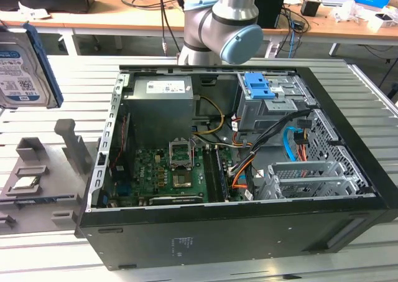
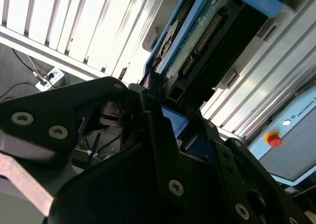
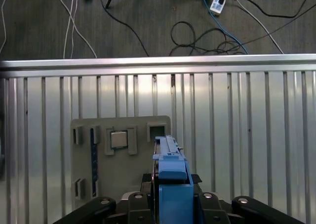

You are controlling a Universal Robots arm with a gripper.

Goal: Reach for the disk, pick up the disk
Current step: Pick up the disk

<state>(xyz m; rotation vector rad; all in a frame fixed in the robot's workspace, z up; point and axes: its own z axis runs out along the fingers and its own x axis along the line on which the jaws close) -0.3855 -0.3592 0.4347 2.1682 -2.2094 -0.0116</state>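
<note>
tool (image 3: 172,187) is clenched on the disk (image 1: 20,69). its black fingers (image 2: 154,116) press against the disk's flat faces, as both wrist views show. the disk hangs clear above the grey holder (image 1: 38,170), not touching it, and stands on edge with a slight tilt. in the exterior view its white-and-blue label faces the camera, and a blue rail runs down the edge on the exterior view's right. in the first wrist view it is seen edge-on, one blue rail toward the camera, with the holder lying beyond it. in the second wrist view its circuit-board side and a row of connector pins show between the blue rails. a small square chip (image 3: 118,140) lies in a pocket of the holder. the holder lies flat on the slatted metal bench (image 1: 68,89). an open computer case (image 1: 249,232) sits just beside the holder, on the exterior view's right of it. the arm (image 1: 224,27) shows past the case, well apart from the holder.
</note>
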